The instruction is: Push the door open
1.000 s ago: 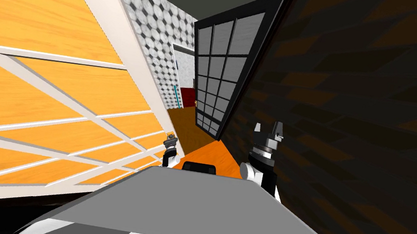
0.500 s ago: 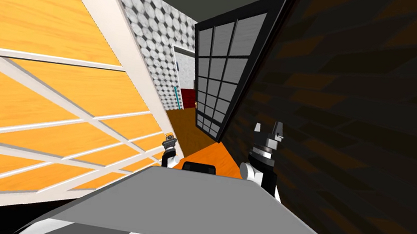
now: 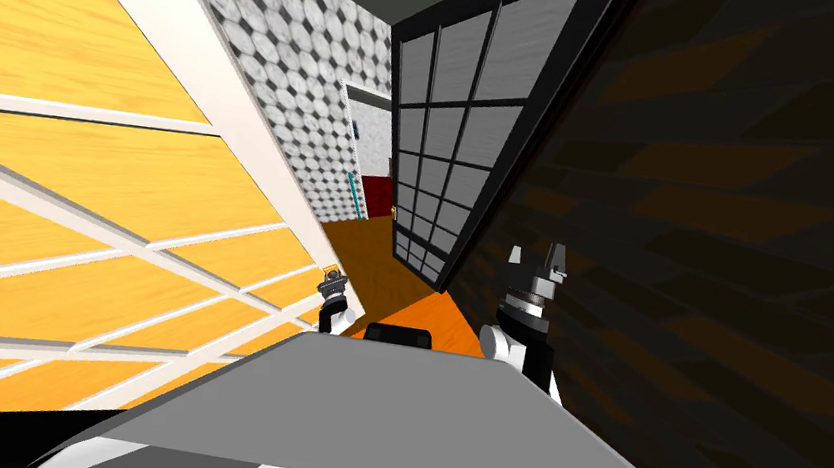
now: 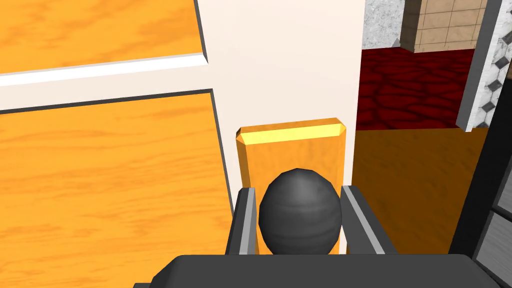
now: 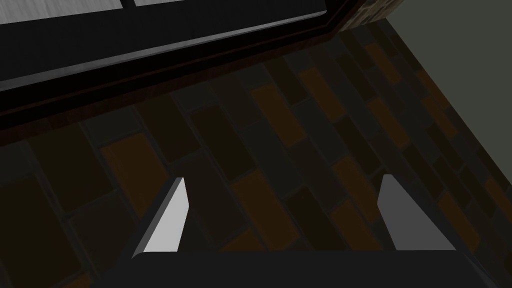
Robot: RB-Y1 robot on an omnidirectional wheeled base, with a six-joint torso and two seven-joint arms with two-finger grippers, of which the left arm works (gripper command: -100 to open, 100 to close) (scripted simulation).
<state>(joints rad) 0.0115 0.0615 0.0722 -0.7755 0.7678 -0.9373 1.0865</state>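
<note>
The door (image 3: 89, 183) is orange wood panels in a white frame and slants across the left of the head view. Its dark round knob (image 4: 300, 212) sits on an orange backplate (image 4: 295, 150) near the door's white free edge (image 4: 285, 60). My left gripper (image 4: 299, 220) is shut on the knob, one finger pressing each side; in the head view it (image 3: 332, 282) is small at the door's edge. My right gripper (image 3: 538, 259) is raised beside the dark brick wall, and its fingers (image 5: 170, 220) stand wide apart with nothing between them.
A black-framed grid window (image 3: 448, 139) leans on the right, next to a dark brick wall (image 3: 726, 247). Past the door's edge lie orange floor (image 4: 400, 180), a dark red floor (image 4: 405, 90) and a hexagon-tiled wall (image 3: 299, 39) with a further doorway (image 3: 366, 149).
The door has swung further away to the left, with my left gripper on the knob moving left along with it. The window looms larger as I move forward. The right arm is unchanged.
</note>
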